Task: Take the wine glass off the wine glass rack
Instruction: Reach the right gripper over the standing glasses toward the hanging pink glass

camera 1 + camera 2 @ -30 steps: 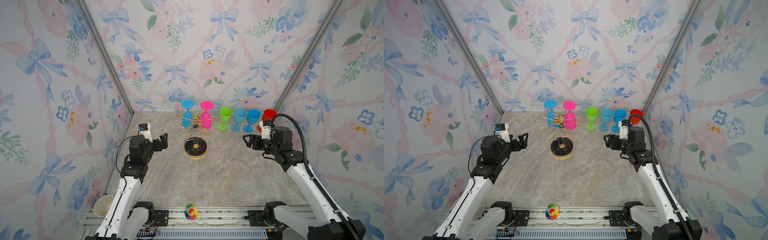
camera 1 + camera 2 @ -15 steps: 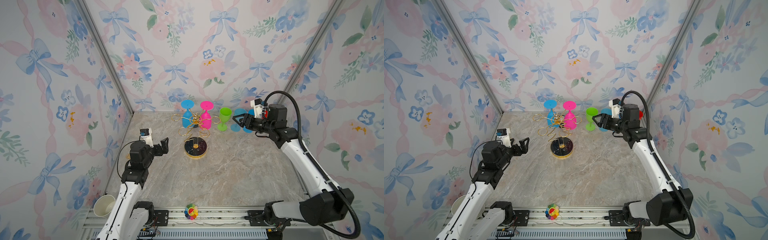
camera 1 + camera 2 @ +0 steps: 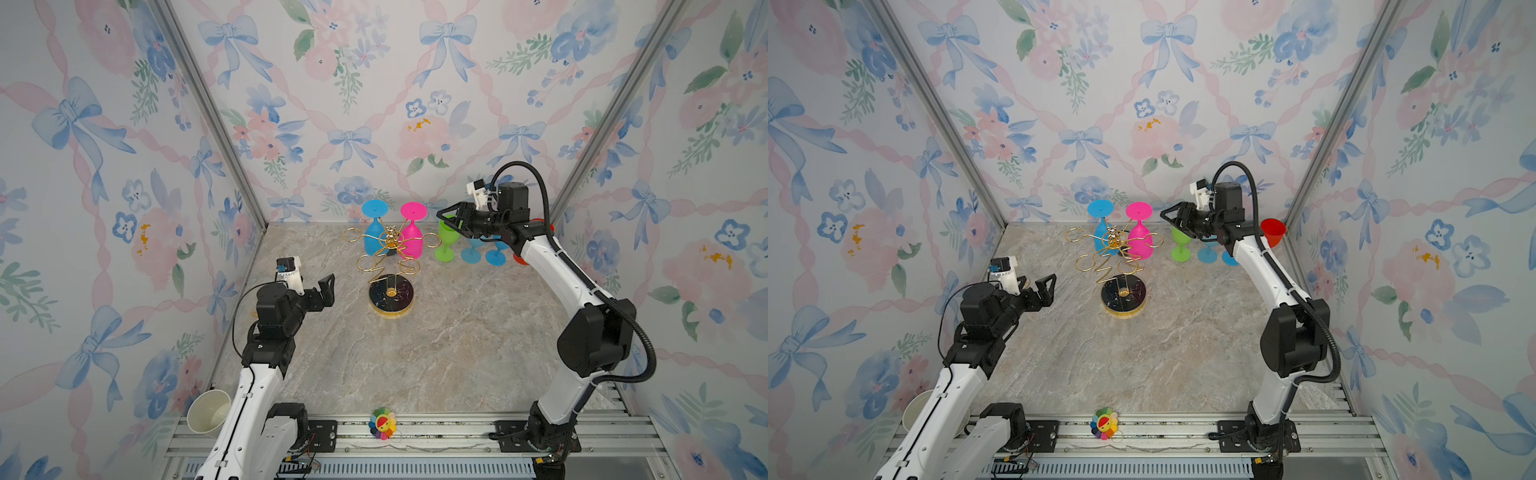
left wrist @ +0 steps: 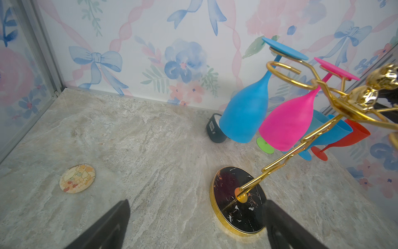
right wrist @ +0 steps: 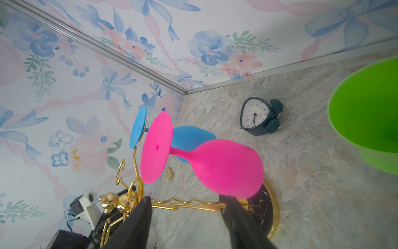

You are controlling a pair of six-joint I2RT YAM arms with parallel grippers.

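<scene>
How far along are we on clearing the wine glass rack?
Done: the green glass and three others stand on the table. In hand: the right gripper, open, faces the pink glass, holding nothing; left gripper idle, open. Left: the pink glass and blue glass hang on the wine glass rack.

Looks down from high front over the tabletop in both top views. Faces the wine glass rack closely, from opposite sides, in wrist views.

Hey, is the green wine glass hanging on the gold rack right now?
No, the green wine glass stands upright on the table, beside the rack and not on its arms.
</scene>
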